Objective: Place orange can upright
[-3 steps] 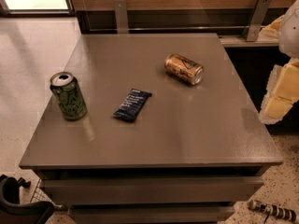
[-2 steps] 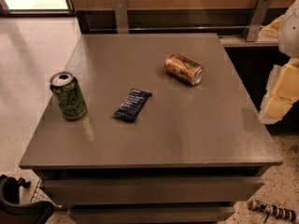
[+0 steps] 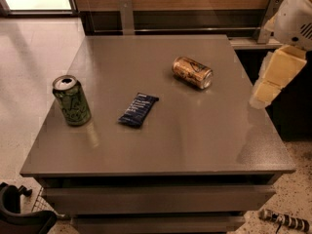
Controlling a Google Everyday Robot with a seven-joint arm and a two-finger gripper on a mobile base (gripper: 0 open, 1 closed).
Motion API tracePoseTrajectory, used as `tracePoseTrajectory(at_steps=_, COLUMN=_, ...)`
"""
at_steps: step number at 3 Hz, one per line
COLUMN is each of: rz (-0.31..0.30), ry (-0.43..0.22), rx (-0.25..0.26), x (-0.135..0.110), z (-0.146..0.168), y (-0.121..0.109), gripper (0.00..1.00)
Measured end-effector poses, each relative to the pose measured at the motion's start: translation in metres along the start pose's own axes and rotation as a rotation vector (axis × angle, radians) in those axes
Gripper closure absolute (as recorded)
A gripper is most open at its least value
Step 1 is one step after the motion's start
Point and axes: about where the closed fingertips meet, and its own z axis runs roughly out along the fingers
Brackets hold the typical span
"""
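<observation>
The orange can (image 3: 192,72) lies on its side on the grey table (image 3: 195,140), at the back right of the top, with its silver top facing right and toward the front. My gripper (image 3: 265,89) hangs at the right edge of the view, over the table's right edge. It is to the right of the orange can, apart from it and holding nothing that I can see.
A green can (image 3: 71,100) stands upright near the table's left edge. A dark blue snack packet (image 3: 138,109) lies flat near the middle. A wooden wall with metal brackets (image 3: 126,14) runs behind the table. The floor lies to the left.
My gripper has moved a little to the left, closer to the table's right edge. The cans and the packet have not moved.
</observation>
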Motion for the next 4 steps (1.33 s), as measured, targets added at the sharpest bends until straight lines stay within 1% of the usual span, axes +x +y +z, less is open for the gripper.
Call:
tracePoseTrajectory(at_steps=1, rz=0.12, ry=0.002, rx=0.005, x=-0.016, z=0.02, y=-0.03, gripper=0.0)
tracePoseTrajectory(at_steps=2, rz=0.189, ry=-0.005, rx=0.003, x=-0.033, z=0.04, y=-0.059, gripper=0.0)
tracePoseTrajectory(at_steps=3, rz=0.226, ry=-0.012, rx=-0.014, x=-0.057, z=0.063, y=-0.086, gripper=0.0)
tracePoseTrajectory(at_steps=4, rz=0.248, ry=0.028, rx=-0.043, x=-0.075, z=0.09, y=-0.101, gripper=0.0)
